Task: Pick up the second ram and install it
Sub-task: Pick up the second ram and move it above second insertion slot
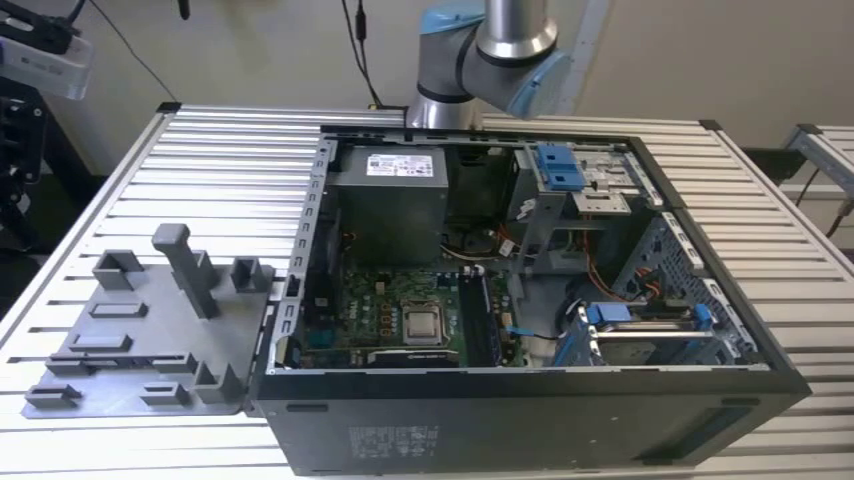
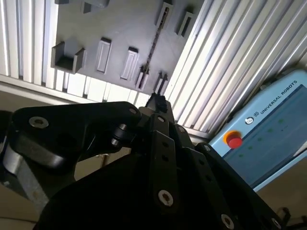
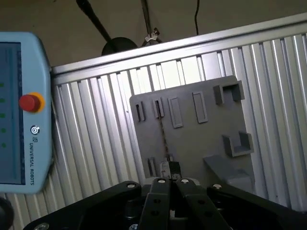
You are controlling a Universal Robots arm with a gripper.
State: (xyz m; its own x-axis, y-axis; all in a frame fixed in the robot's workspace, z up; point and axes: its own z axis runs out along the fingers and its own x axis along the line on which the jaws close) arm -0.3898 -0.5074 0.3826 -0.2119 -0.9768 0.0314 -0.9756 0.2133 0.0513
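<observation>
My jaws (image 3: 169, 168) look closed, tips drawn together with nothing between them. In both wrist views they hang above the grey tray (image 3: 192, 143), apart from it as far as I can judge.

The second ram (image 3: 163, 134) has not been lifted. It stands on edge in the tray and reads as a thin dark line running between small slotted blocks toward my tips. I take it the blocks hold it upright so the long upper edge stays free for a pinch. My jaws sit in line with that edge, over one end of it.

In the exterior view the computer case (image 1: 534, 390) lies on its side on the slatted counter (image 1: 227, 170), side panel off. The tray is just beside it at nine o'clock. The motherboard (image 1: 387, 310) faces up. Its long black slots (image 1: 477, 315) sit at three o'clock of the processor (image 1: 424, 326), presumably so a stick can be pressed straight down.
</observation>
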